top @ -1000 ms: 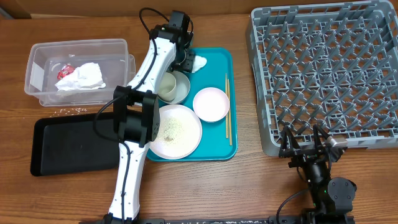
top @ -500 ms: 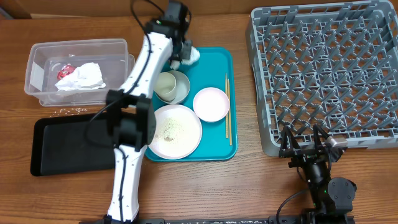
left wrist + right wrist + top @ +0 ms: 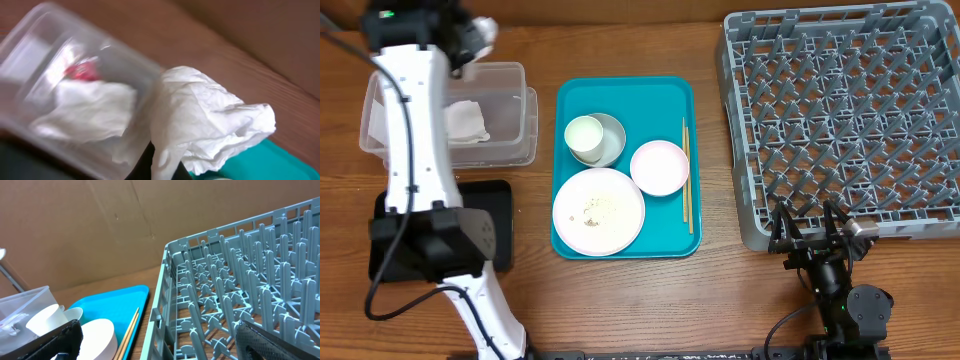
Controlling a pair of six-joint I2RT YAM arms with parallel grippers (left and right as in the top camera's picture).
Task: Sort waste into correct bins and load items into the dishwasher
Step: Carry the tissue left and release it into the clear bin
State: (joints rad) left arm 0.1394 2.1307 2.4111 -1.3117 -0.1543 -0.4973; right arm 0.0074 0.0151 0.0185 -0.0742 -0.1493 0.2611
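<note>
At far left, the left gripper (image 3: 470, 38) is seen clamped shut on a crumpled white napkin (image 3: 210, 125), held above the far edge of the clear plastic tub (image 3: 510, 110). Inside the tub, another napkin (image 3: 467, 120) and a red wrapper scrap (image 3: 80, 72) are seen. The black tray (image 3: 492, 228) lies nearer, mostly hidden by the arm. On the teal tray (image 3: 665, 95), a white cup (image 3: 583, 135) is set inside a grey bowl (image 3: 611, 140); a pinkish bowl (image 3: 659, 167), chopsticks (image 3: 686, 175) and a plate (image 3: 620, 215) with rice grains (image 3: 592, 210) are also placed there. The grey dish rack (image 3: 840, 120) sits at right. The right gripper (image 3: 808, 233) is parked near it, jaws apart, nothing held.
</note>
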